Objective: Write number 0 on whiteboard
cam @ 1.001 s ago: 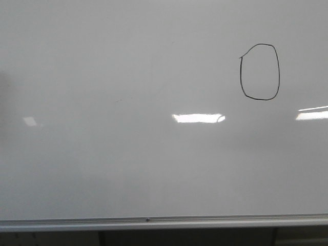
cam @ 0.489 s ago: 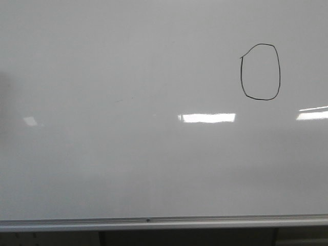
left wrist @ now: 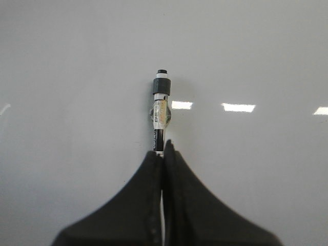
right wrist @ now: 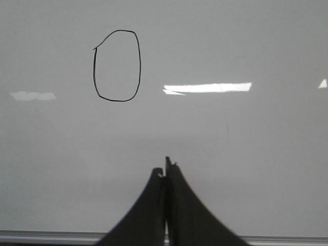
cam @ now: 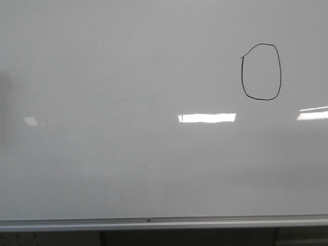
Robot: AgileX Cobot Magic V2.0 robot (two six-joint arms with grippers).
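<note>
A glossy white-grey whiteboard [cam: 128, 154] fills the front view, edged along the bottom by a silver aluminium rail [cam: 164, 223] with a dark gap beneath it. The number 0 [cam: 261, 72] stands in the board's upper right part: a thin black oval outline, taller than wide, closed all the way round, with a small kink at its upper left. Just below it and off to either side lie bright rectangular light reflections [cam: 207, 118], one near the board's middle, another at the right edge and a fainter one far to the left. The same oval shows in the right wrist view [right wrist: 117, 65], well apart from the right gripper [right wrist: 165, 171], whose dark jaws are pressed together with nothing between them; the rail runs behind them.

In the left wrist view the left gripper [left wrist: 164, 149] points at a marker [left wrist: 160, 110] with its closed, empty jaws. The marker is stuck upright on the board beyond the fingertips, showing a black barrel with pale lettering, a clear section and a grey-and-white end. Behind it is plain board surface with a few small reflections.
</note>
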